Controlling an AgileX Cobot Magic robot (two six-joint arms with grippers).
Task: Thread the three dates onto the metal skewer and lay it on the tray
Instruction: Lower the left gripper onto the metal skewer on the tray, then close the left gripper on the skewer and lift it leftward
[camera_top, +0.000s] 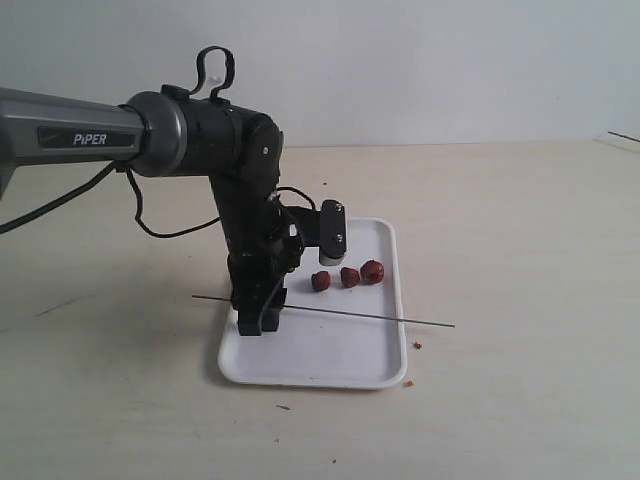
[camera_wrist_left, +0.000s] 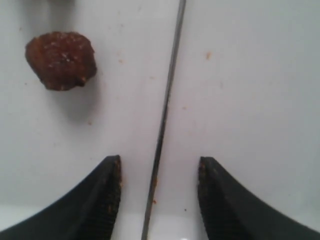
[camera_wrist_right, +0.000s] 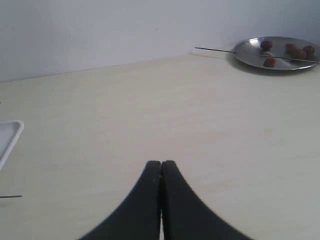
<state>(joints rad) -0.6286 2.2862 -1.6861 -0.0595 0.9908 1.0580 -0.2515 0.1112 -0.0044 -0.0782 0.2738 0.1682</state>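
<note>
The thin grey metal skewer (camera_top: 380, 318) lies across the flat white tray (camera_top: 340, 352), nearer than three wrinkled reddish-brown dates (camera_top: 349, 277), the left gripper (camera_wrist_left: 159, 162) spread astride it; only the right wrist view shows the right gripper (camera_wrist_right: 161, 164) pressed together.

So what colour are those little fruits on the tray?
Dark reddish-brown dates, wrinkled; the left wrist view shows one best, against the white tray.

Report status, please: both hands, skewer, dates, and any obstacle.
Left hand open, straddling the metal skewer, not gripping. Right hand shut, over the table. Three dates loose on the tray, none threaded. Nothing seen blocking.
</note>
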